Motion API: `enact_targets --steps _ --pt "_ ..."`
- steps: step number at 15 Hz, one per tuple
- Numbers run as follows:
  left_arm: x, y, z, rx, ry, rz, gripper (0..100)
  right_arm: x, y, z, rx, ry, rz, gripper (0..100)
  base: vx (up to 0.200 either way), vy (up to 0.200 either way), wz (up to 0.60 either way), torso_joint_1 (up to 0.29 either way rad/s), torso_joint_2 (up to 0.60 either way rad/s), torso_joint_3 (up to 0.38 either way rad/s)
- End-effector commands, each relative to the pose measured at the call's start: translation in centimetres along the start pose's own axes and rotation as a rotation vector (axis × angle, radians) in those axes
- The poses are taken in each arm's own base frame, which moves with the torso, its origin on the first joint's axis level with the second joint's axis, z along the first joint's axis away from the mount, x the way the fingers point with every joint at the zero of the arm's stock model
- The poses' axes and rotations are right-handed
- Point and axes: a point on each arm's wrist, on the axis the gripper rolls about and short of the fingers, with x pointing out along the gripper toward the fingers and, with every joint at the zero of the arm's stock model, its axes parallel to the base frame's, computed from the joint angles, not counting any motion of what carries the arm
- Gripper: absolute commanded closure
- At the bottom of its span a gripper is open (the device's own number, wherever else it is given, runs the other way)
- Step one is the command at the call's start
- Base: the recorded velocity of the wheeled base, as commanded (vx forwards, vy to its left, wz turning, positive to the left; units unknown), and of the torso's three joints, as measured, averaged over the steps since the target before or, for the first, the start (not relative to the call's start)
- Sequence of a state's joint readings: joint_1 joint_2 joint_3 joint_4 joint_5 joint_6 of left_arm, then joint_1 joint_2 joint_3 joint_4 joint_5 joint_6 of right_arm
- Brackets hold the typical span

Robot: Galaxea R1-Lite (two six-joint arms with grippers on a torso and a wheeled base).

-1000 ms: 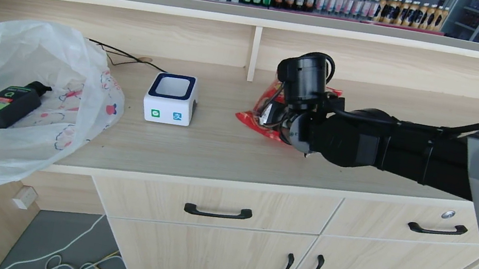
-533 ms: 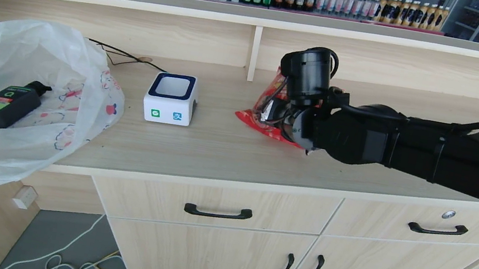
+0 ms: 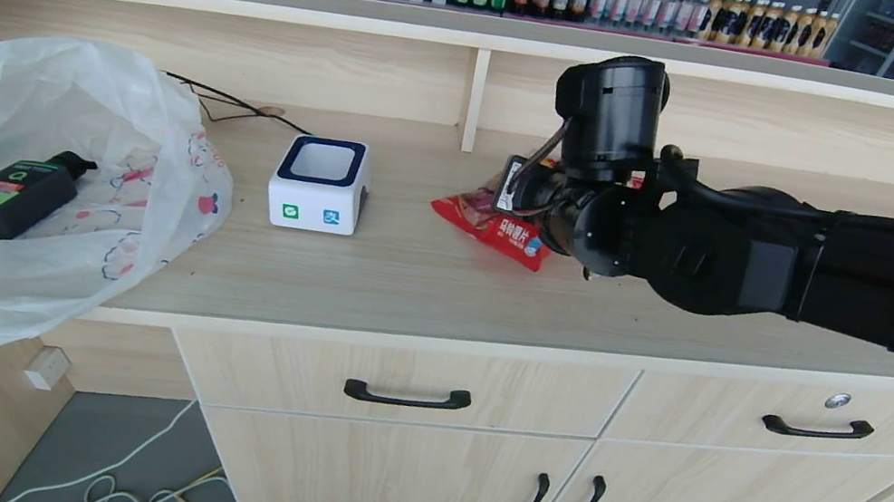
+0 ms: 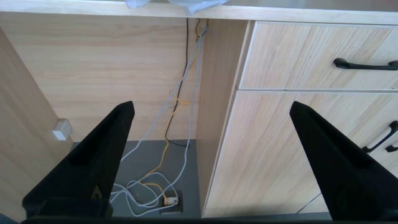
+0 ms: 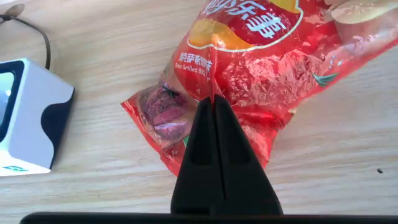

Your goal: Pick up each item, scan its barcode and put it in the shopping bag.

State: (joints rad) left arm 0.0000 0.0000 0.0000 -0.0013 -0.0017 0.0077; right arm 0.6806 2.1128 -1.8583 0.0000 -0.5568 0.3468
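End effector [image 5: 212, 106] higher; bottle [image 3: 11, 194] in shopping bag [image 3: 72, 84]

**A:** What is the chip bag [image 5: 261, 68] in the right gripper [image 5: 213, 104] made of?

**B:** Glossy red foil-like film. It is crinkled all over and throws bright glints. The fingers [image 5: 199, 162] pressed together on its edge are smooth matt black plastic.

**A:** And the surface beneath the gripper?

**B:** The counter [image 3: 405, 280] is pale wood-grain, matt and smooth, by the look a laminate. The scanner [image 3: 319, 184], off to the side of the gripper, is smooth white plastic with a dark blue rim.

**A:** Farther from the gripper?

**B:** The shopping bag [image 3: 24, 94] is thin translucent white plastic, wrinkled. The bottle [image 3: 10, 197] inside it is black plastic with a slight sheen.
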Motion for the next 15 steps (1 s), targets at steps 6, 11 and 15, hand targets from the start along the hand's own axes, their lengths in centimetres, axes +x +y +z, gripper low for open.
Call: enact_targets --steps 6,11,15 --pt "0.0 0.0 0.0 0.000 0.000 0.000 0 -1.9 -3.3 0.0 -0.095 0.031 -0.014 0 0.000 0.000 0.00 0.000 0.00 0.000" --pt "0.0 0.0 0.0 0.000 0.000 0.000 0 -2.2 -2.3 2.1 -0.102 -0.043 0.039 0 0.000 0.000 0.00 0.000 0.00 0.000" --pt "0.0 0.0 0.0 0.000 0.000 0.000 0 1.8 0.1 1.2 0.035 -0.092 -0.012 0 0.000 0.000 0.00 0.000 0.00 0.000"
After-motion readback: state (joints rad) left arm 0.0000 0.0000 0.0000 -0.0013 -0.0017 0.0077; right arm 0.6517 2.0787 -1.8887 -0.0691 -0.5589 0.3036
